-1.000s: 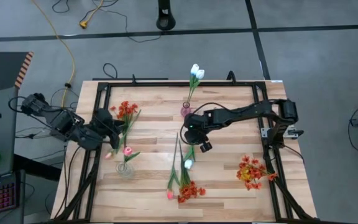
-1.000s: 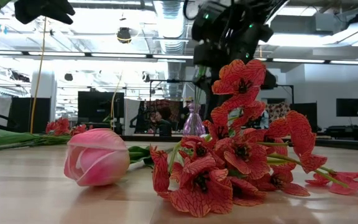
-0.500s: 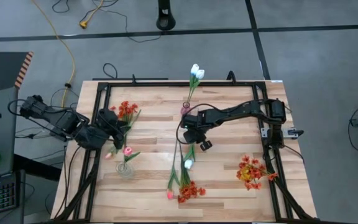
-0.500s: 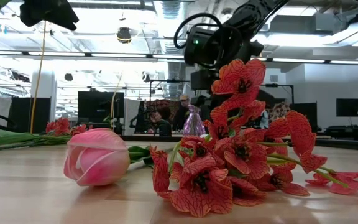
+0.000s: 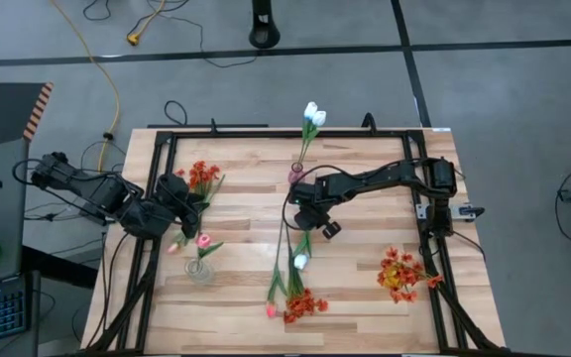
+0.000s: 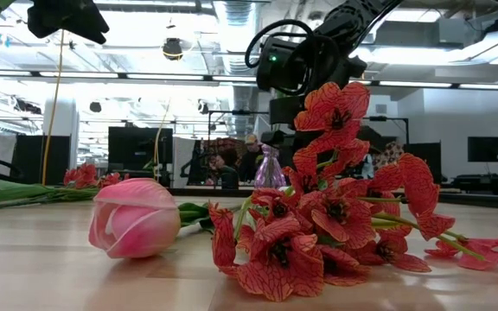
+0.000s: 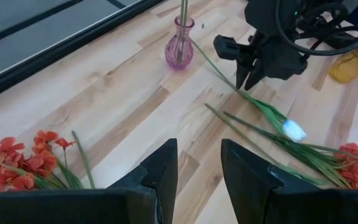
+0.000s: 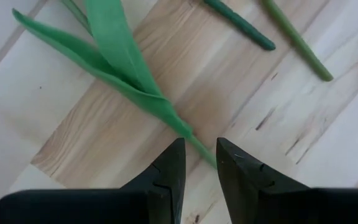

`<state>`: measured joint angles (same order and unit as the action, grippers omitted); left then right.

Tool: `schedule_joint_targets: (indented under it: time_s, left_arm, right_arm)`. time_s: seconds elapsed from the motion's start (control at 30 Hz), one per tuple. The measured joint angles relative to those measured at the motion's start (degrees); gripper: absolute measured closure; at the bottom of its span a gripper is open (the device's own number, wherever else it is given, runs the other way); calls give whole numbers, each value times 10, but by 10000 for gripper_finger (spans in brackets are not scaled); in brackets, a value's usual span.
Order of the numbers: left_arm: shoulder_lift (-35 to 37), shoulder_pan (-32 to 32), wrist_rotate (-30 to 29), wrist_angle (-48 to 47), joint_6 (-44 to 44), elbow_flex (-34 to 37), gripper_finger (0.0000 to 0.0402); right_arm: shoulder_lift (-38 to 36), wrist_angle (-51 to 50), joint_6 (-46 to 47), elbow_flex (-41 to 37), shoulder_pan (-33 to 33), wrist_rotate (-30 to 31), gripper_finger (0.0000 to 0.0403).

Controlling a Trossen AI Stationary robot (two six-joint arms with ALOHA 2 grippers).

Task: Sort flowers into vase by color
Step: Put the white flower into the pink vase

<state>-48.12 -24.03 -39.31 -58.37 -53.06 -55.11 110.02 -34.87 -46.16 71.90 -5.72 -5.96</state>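
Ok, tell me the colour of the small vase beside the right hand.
Pink vase, clearest in the left wrist view.

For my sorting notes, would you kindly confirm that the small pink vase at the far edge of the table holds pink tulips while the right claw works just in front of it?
Not quite: the flowers in the pink vase are white tulips, not pink, as the high view shows. The rest stands: the right claw works just in front of that vase.
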Motion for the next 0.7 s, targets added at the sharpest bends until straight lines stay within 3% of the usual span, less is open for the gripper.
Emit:
schedule_joint_targets:
  time_s: [0.5,0.7]
  left_arm:
    - [0,0,0,0,-1,0,292]
    - [0,0,0,0,-1,0,292]
  right_arm:
    - [42,-2,-54,2,8,31,288]
    - [34,-9,-54,1,8,32,329]
